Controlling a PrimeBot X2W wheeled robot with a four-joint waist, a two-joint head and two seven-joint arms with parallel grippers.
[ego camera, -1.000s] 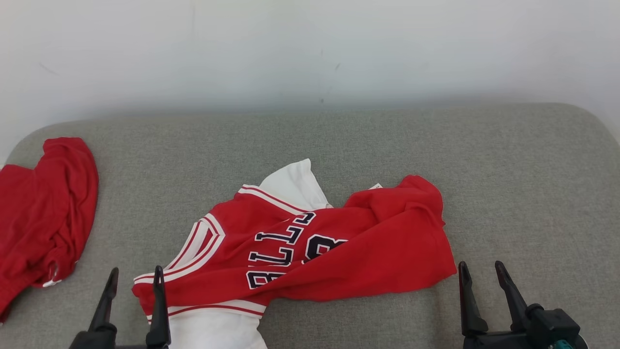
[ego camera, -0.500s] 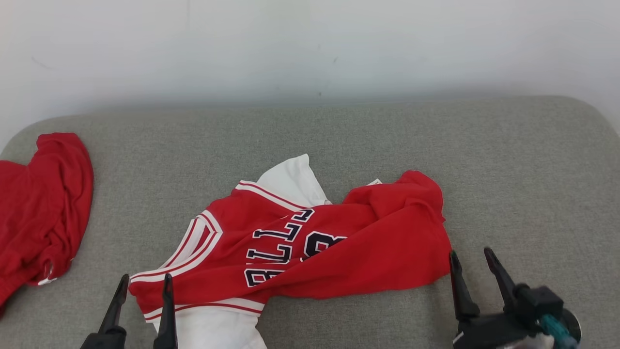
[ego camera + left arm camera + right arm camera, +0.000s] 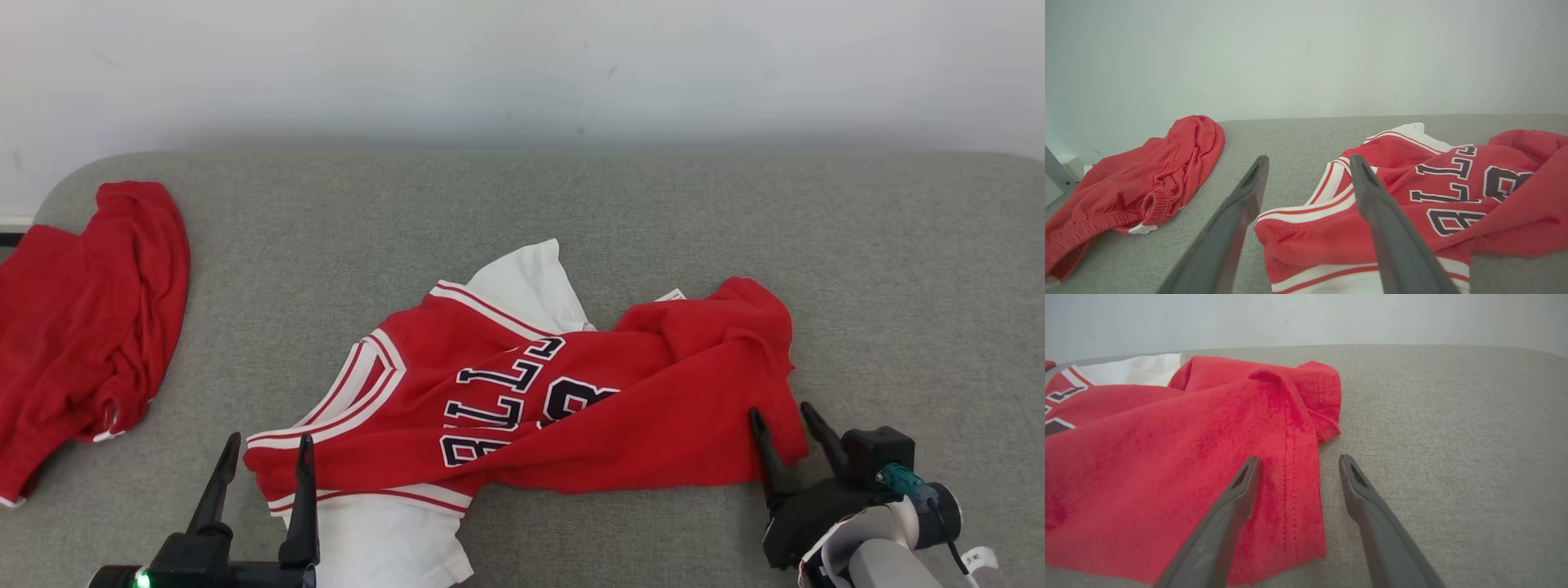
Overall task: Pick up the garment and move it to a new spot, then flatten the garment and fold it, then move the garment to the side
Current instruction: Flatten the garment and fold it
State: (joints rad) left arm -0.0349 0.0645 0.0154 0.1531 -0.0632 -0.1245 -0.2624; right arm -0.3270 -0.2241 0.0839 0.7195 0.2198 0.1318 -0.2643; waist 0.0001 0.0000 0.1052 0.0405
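One crumpled red-and-white sports jersey with dark block lettering [image 3: 531, 400] lies across the near middle of the wide grey fabric cushion [image 3: 694, 220], its long axis running left to right. A white sleeve pokes out toward the far side, more white cloth spills toward the near edge at its left end, and the right half is a rumpled fold of plain red cloth. A small white label [image 3: 671, 296] shows at the jersey's far edge. The left gripper [image 3: 270, 438] hovers at the jersey's near left end with its two dark fingers spread wide and nothing between them. In the left wrist view, its right finger lies over the striped red-and-white trim and its left finger over bare grey fabric. The right gripper [image 3: 779, 409] is likewise spread apart and empty, straddling the jersey's right hem. In the right wrist view, its left finger lies over the stitched red edge and its right finger over the grey cushion just beside the cloth. Whether either finger touches the cloth I cannot tell. Well apart at the far left end of the cushion lies a second crumpled red garment with a ribbed band [image 3: 82, 327]. Beyond the cushion rises a plain pale wall [image 3: 522, 65].
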